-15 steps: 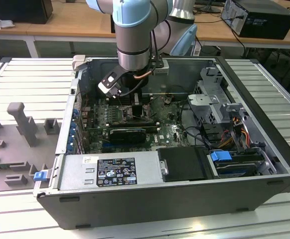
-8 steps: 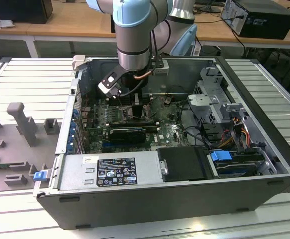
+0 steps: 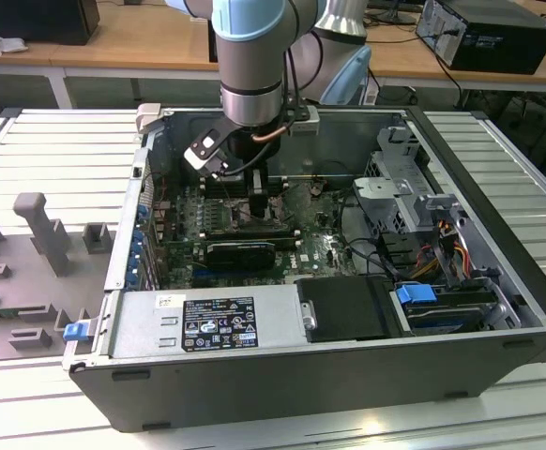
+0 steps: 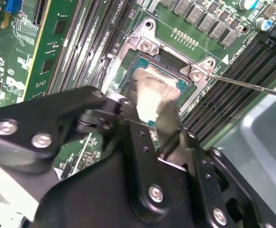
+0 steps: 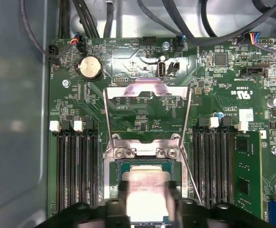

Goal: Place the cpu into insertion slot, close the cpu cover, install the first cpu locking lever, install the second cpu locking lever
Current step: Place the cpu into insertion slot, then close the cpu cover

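Observation:
My gripper (image 3: 257,192) reaches down into the open computer case, over the green motherboard (image 3: 320,248). In both wrist views the pale silvery cpu (image 4: 150,90) (image 5: 146,192) sits between my two fingers (image 4: 169,124), which are still closing on its sides. It is over, or just inside, the insertion slot (image 4: 181,84) (image 5: 115,167); I cannot tell whether it rests in it. The cpu cover (image 5: 147,91) is swung open, away from the slot. Two thin locking levers (image 5: 106,124) (image 5: 189,124) stand raised beside it, and one lever rod (image 4: 244,85) crosses the memory slots.
Long black memory slots (image 5: 76,175) (image 5: 214,171) flank the socket. A coin battery (image 5: 89,67) and cables (image 5: 81,19) lie beyond it. In the exterior view a power supply (image 3: 198,323), a drive cage (image 3: 400,192) and the case walls (image 3: 128,216) hem the arm in.

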Robot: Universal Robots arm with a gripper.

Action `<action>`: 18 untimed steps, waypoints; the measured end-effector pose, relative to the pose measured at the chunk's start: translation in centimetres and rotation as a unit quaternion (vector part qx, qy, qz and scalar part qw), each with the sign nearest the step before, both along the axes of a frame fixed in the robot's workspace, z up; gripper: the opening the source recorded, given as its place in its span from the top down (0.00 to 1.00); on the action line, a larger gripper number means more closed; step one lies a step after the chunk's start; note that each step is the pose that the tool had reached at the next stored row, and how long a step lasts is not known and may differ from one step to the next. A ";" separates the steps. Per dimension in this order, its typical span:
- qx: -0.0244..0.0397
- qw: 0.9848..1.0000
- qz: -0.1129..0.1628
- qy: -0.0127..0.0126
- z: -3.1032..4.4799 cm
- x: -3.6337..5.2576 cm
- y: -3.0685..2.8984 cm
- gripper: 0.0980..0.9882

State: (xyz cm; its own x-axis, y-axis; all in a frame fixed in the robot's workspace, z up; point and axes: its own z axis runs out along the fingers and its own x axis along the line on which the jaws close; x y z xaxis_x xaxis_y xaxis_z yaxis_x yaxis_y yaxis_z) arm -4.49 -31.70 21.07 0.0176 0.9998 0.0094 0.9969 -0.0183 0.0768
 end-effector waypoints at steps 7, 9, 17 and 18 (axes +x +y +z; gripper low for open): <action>-0.001 1.000 0.000 0.000 0.75 0.00 0.00 0.99; -0.001 1.000 0.000 0.000 0.83 0.00 0.00 0.99; -0.001 1.000 -0.001 0.001 1.44 0.15 0.00 0.99; -0.001 1.000 -0.001 0.002 1.44 0.33 0.00 0.99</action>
